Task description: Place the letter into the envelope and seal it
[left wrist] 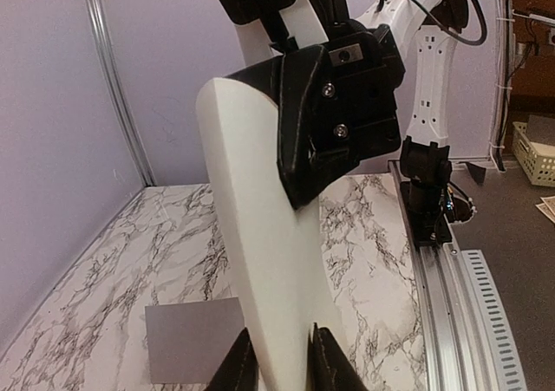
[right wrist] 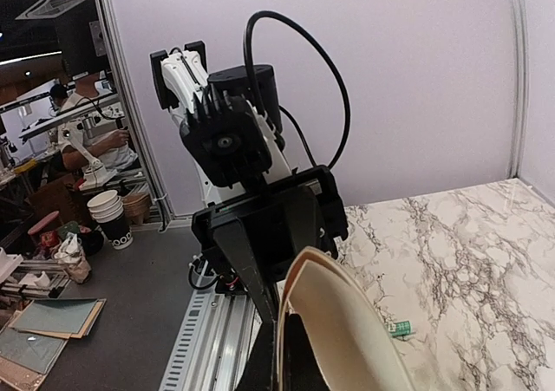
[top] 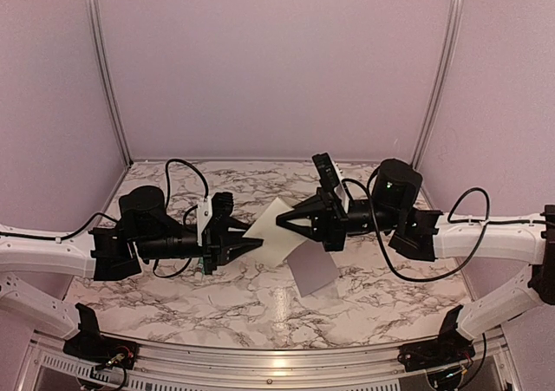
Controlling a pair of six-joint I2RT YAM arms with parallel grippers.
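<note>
The cream folded letter hangs in the air between my two grippers above the table's middle. My left gripper is closing on its left edge; in the left wrist view the bowed sheet rises between my fingertips. My right gripper is shut on its right edge; in the right wrist view the letter's curved layers stand up from my jaws. The grey envelope lies flat on the marble just below and right of the letter. It also shows in the left wrist view. Its flap is not visible.
A small green-white tube lies on the marble beneath my left gripper. Purple walls with metal posts close in the back and sides. A metal rail runs along the near edge.
</note>
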